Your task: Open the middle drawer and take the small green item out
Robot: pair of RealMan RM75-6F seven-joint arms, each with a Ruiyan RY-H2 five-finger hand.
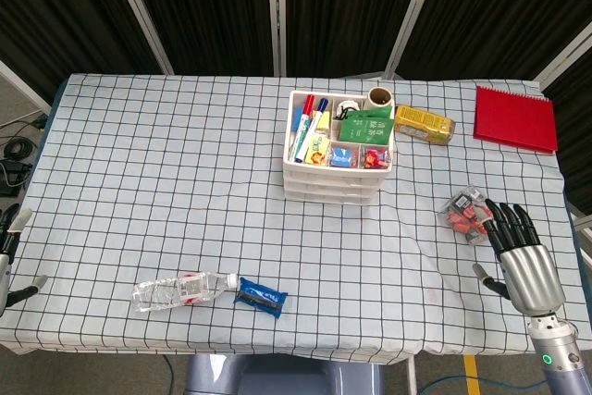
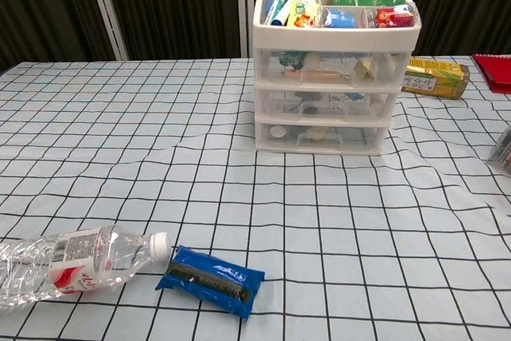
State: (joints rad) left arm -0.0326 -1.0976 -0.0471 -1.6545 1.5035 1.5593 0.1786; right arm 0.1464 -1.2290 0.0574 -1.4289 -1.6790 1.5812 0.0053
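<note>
From the head view, one white drawer unit [image 1: 338, 159] stood on the checked worktop [image 1: 166, 164], nearer the far edge and right of centre. Its open top tray held markers [image 1: 308, 122], a green packet [image 1: 368, 124] and small bright packets [image 1: 356, 155]. One brown cup [image 1: 380, 97] touched its far right corner, and one yellow box [image 1: 425, 124] lay just beside its right side. One red notebook [image 1: 515, 117] lay in the far right corner. One clear packet of red pieces [image 1: 466, 213] lay near the right edge, clear of the fingertips of the right hand [image 1: 520, 261], whose fingers were spread apart and held nothing. One plastic bottle [image 1: 182, 290] lay on its side near the front edge, its cap just beside one blue packet [image 1: 260, 297]. The left hand [image 1: 11, 261] showed only partly at the left edge of the worktop; its fingers stood wide apart.

From the chest view, the drawer unit [image 2: 335, 77] had three clear drawers, all pushed in. The middle drawer [image 2: 325, 104] held small jumbled things seen dimly through its front; a small green item could not be made out in it. The bottle [image 2: 72, 263] and blue packet [image 2: 210, 280] lay at the front, the yellow box [image 2: 433, 77] right of the unit.
</note>
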